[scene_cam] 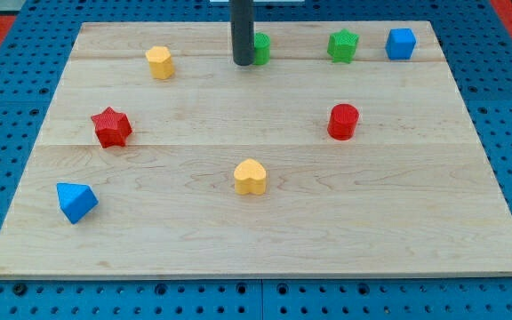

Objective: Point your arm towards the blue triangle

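The blue triangle (76, 202) lies near the bottom left corner of the wooden board (256, 222). My tip (243, 62) is at the top middle of the board, far from the blue triangle, up and to the view's right of it. The dark rod stands right against the left side of a green block (260, 47), which it partly hides.
A yellow hexagon-like block (159, 62) is at the top left, a red star (111, 127) at the left, a yellow heart (251, 177) in the middle, a red cylinder (343, 122) at the right, a green star (343, 45) and a blue cube (400, 43) at the top right.
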Tool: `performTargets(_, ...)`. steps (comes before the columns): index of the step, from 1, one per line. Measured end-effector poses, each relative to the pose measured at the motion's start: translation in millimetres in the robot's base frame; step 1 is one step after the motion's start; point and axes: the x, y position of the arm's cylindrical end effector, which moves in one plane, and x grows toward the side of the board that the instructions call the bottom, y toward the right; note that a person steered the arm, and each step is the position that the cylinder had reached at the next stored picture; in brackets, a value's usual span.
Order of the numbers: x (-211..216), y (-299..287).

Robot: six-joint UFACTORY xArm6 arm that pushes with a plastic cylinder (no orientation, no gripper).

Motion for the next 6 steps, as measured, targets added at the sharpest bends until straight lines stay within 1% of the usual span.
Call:
performTargets(1, 12.2, -20.0)
performTargets(2, 44.0, -28.7)
performTargets(3, 103.4, -43.7)
performTargets(4, 161.7, -71.2)
performTargets(6, 272.7, -173.7)
